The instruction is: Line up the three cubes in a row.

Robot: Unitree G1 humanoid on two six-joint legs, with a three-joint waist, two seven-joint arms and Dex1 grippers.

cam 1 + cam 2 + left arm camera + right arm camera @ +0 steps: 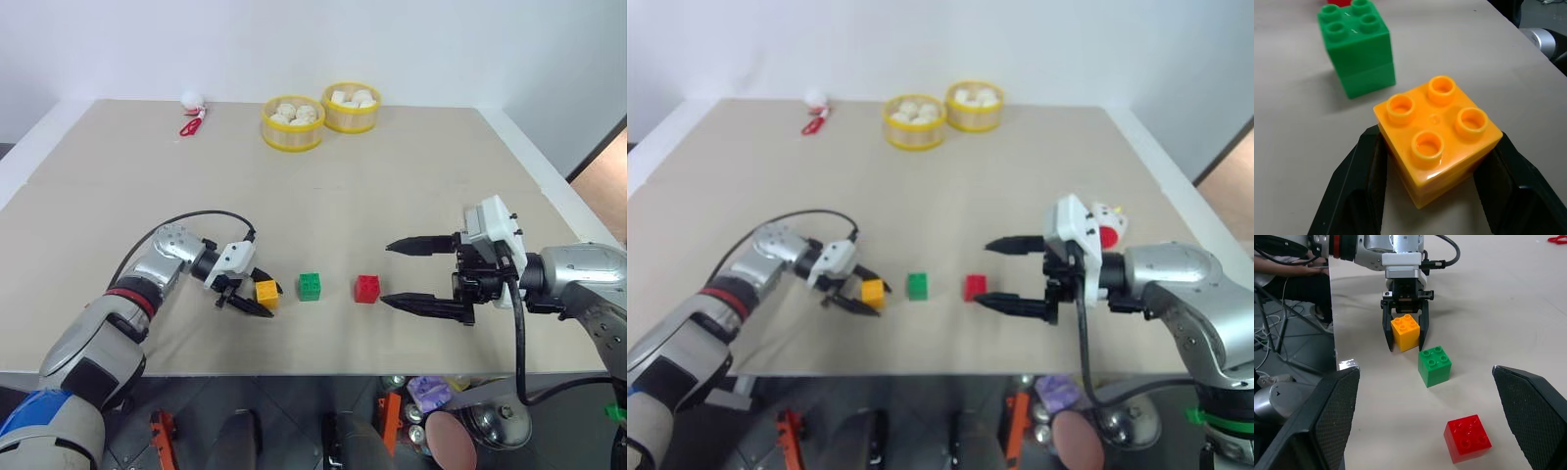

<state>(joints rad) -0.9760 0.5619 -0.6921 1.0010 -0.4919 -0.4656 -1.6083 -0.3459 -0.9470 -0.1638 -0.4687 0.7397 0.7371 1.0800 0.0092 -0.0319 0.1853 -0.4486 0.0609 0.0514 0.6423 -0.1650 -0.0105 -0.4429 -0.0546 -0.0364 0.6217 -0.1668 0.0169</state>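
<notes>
Near the worktop's (411,176) front edge: three studded glossy plastic cubes in a row, yellow cube (266,293), green cube (310,286), red cube (367,288). Left gripper (247,292) jaws clamp the yellow cube; right gripper (404,273) jaws wide, empty.

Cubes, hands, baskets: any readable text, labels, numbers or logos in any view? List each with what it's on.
None readable.
Yellow-orange cube: a small embossed mark in the middle of the top between the studs, too faint to read.
Green cube and red cube: plain studs, no lettering.
Left hand and right hand: no label visible.
Two yellow baskets: no print visible.
</notes>
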